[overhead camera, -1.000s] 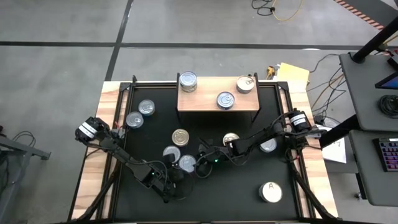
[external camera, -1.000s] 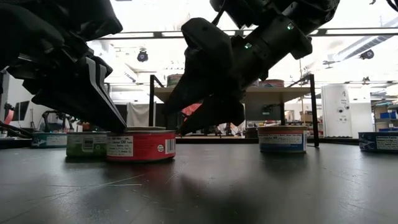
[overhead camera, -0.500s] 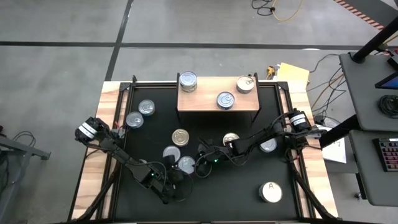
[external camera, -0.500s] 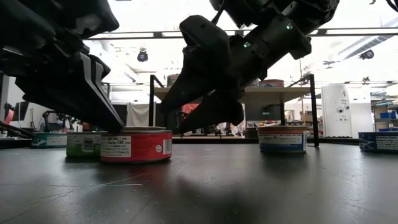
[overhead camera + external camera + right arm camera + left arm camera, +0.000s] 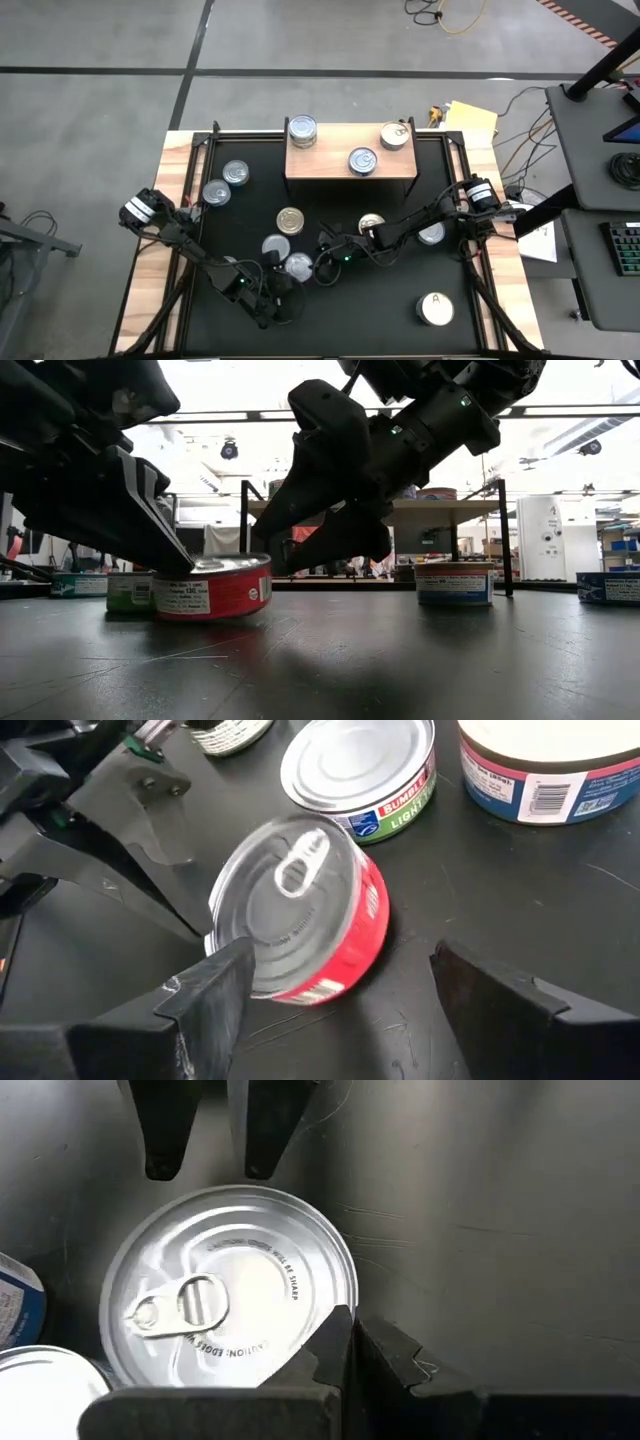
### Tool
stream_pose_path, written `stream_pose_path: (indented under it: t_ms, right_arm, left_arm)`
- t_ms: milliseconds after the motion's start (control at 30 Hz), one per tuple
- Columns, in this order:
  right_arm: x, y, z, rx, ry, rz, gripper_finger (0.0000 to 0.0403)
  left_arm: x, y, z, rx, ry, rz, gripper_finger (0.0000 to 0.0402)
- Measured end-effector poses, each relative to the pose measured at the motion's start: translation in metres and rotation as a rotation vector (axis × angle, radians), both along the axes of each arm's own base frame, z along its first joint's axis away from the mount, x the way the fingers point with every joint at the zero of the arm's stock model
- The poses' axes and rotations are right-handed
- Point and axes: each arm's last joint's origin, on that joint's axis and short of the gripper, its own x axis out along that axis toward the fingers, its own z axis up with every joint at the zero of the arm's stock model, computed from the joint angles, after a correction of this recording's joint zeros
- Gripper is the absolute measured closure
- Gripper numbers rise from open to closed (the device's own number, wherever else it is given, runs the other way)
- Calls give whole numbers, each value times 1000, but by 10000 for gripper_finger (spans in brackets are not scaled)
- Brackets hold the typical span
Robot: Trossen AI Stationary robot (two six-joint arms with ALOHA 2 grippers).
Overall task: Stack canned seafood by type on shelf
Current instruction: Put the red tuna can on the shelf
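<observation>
A red-sided tin with a silver pull-ring top (image 5: 298,265) sits tipped on the black table between my two grippers. My left gripper (image 5: 350,1340) is shut at the tin's rim and comes from the near-left (image 5: 285,282). My right gripper (image 5: 340,970) is open, and its fingers both stand at the right side of the tin (image 5: 300,910), reaching in from the right (image 5: 318,260). The wooden shelf (image 5: 330,165) at the far side carries three tins (image 5: 303,130) (image 5: 363,160) (image 5: 396,135). My left gripper presses its shut fingertips down on the tin's rim (image 5: 305,1348) on the side facing it, slanting down from the near-left. The tin is tipped (image 5: 205,595): that side is down on the table and the opposite bottom edge (image 5: 268,606) is raised. My right gripper's one finger (image 5: 215,990) overlaps the tin's side; whether it touches, I cannot tell.
Other tins stand on the table: two at the left (image 5: 237,172) (image 5: 216,192), a gold-topped one (image 5: 290,220), one beside the red tin (image 5: 275,245), two under the right arm (image 5: 371,224) (image 5: 432,233), and a white-topped one marked "A" (image 5: 435,310). Free room lies along the near edge.
My left gripper has moved a little toward the table's left with the red tin. The tin has slid slightly leftward along the table and then tipped, its right bottom edge lifting while the left side stays down. My right gripper has kept open and nearly still.
</observation>
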Motion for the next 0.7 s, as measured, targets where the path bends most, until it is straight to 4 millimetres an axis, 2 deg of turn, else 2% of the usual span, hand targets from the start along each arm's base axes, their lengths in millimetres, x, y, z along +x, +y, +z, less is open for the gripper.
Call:
stream_pose_path:
  t_ms: [233, 400, 700]
  right_arm:
    - [0, 0, 0, -3, -6, 5, 94]
    - [1, 3, 3, -89, -41, 70, 83]
    - [3, 6, 5, -146, -81, 122, 86]
  left_arm:
    - [-1, 1, -4, 10, 24, -22, 401]
    - [-1, 1, -3, 13, 16, -19, 401]
    - [-1, 1, -3, 10, 7, -15, 401]
